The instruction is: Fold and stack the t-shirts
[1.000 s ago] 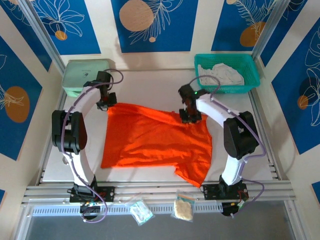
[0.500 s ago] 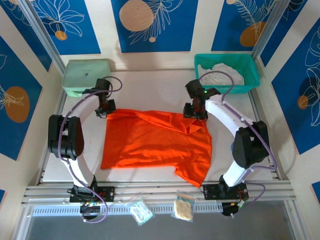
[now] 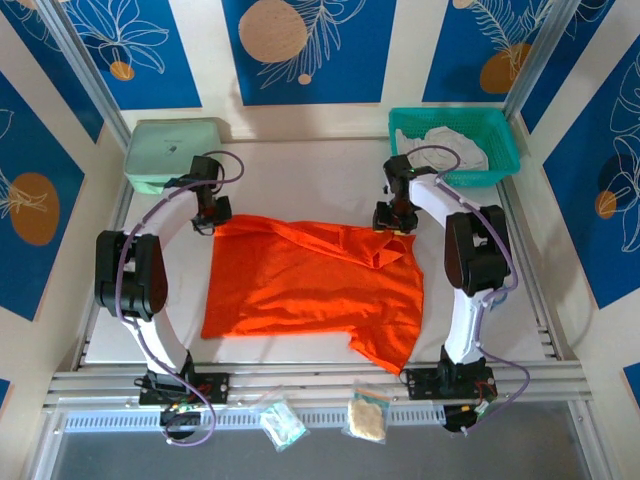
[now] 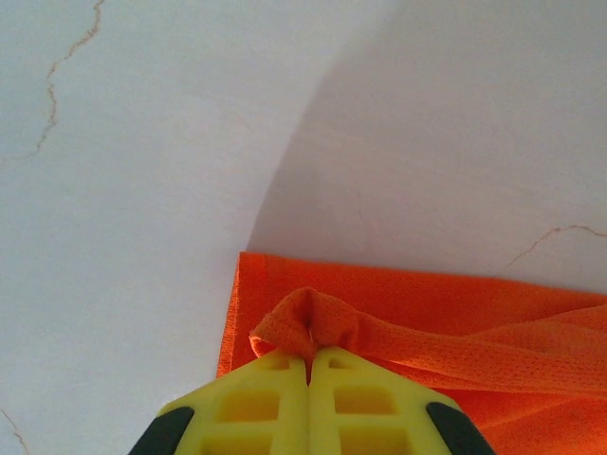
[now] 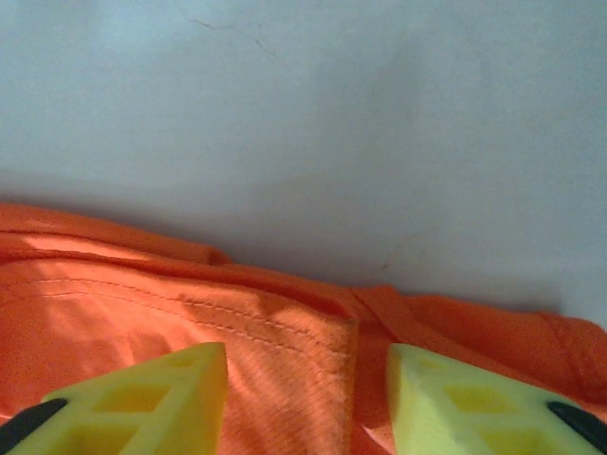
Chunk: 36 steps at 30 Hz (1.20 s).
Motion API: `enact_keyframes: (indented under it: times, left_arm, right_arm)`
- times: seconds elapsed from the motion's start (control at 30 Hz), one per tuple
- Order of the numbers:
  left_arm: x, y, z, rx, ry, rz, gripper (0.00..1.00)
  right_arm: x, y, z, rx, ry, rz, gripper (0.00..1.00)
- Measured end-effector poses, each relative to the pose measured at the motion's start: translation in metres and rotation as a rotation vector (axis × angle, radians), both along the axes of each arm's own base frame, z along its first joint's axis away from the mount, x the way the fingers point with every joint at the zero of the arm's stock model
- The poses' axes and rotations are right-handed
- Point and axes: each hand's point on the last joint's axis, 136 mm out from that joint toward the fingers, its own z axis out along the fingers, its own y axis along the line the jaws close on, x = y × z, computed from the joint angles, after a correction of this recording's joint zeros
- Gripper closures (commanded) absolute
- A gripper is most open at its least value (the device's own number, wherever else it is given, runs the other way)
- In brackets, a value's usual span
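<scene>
Robot lab test cell: alu-profile frame [image 3: 320,380], printed blue backdrop panels [image 3: 340,70], white worktable [image 3: 300,170].

In the left wrist view, the fingers [image 4: 270,403] of the left tool [image 4: 309,358] are cut off by the bottom edge, the orange t-shirt [image 4: 455,322] by the right and bottom edges. The fold pinched between the closed fingers is partly hidden. In the right wrist view, the spread fingers [image 5: 152,391] of the right tool [image 5: 305,365] are cropped at the bottom. From above, the white t-shirt [image 3: 455,147] is partly hidden by the teal basket [image 3: 452,180] wall, and the contents of two small bags [image 3: 367,415] before the worktop [image 3: 300,175] are too small to be told.
</scene>
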Motion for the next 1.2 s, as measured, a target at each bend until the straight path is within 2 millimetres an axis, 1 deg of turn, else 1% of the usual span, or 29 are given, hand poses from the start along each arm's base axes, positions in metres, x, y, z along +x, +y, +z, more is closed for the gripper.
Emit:
enact_keyframes:
  times: [0.07,0.13,0.27,0.53,0.6,0.67,0.7,0.73,0.87,0.93,0.97,1.0,1.07,1.1,1.17,1.2]
  left_arm:
    - [0.000,0.000,0.000,0.000,0.000,0.000,1.00]
    - [0.000,-0.001,0.000,-0.003,-0.002,-0.001,1.00]
    - [0.001,-0.002,-0.001,-0.015,-0.006,-0.001,1.00]
    - [0.000,-0.003,-0.003,-0.024,-0.003,0.007,1.00]
    - [0.000,-0.003,-0.003,-0.025,-0.002,0.009,1.00]
    - [0.000,-0.003,-0.003,-0.025,-0.003,0.010,1.00]
    - [0.000,-0.003,-0.003,-0.025,-0.003,0.010,1.00]
    - [0.000,-0.003,-0.003,-0.025,-0.002,0.010,1.00]
    - [0.000,-0.003,-0.003,-0.025,-0.002,0.009,1.00]
    - [0.000,-0.003,-0.003,-0.025,-0.001,0.009,1.00]
    - [-0.001,-0.003,-0.002,-0.024,0.000,0.009,1.00]
    - [-0.001,-0.003,-0.001,-0.024,0.001,0.009,1.00]
    - [-0.004,-0.003,0.007,-0.024,-0.005,0.006,1.00]
    - [-0.005,-0.003,0.016,-0.025,-0.013,0.006,1.00]
    - [-0.006,-0.003,0.041,-0.029,-0.056,0.001,1.00]
    - [-0.006,-0.003,0.060,-0.032,-0.092,-0.008,1.00]
  right_arm:
    - [0.001,-0.002,0.000,0.006,-0.001,-0.002,0.46]
    - [0.003,-0.002,0.001,0.019,-0.006,-0.005,0.48]
    - [0.006,0.002,0.002,0.067,-0.010,-0.003,0.57]
    - [0.008,0.012,0.004,0.152,-0.010,0.001,0.68]
    - [0.009,0.013,0.005,0.163,-0.010,0.000,0.76]
    - [0.009,0.014,0.005,0.172,-0.010,0.003,0.89]
    - [0.009,0.014,0.005,0.174,-0.010,0.004,0.96]
    - [0.009,0.014,0.005,0.176,-0.010,0.005,1.00]
    - [0.009,0.012,0.007,0.176,-0.012,-0.003,1.00]
    - [0.009,0.009,0.013,0.178,-0.022,-0.007,1.00]
    - [0.009,0.008,0.018,0.180,-0.032,-0.010,1.00]
    - [0.010,0.006,0.029,0.183,-0.053,-0.012,1.00]
    - [0.010,0.002,0.058,0.193,-0.120,-0.012,1.00]
    - [0.010,0.000,0.080,0.200,-0.173,-0.007,1.00]
    - [0.006,-0.003,0.129,0.215,-0.296,0.009,1.00]
    - [0.002,-0.004,0.156,0.222,-0.365,0.023,1.00]
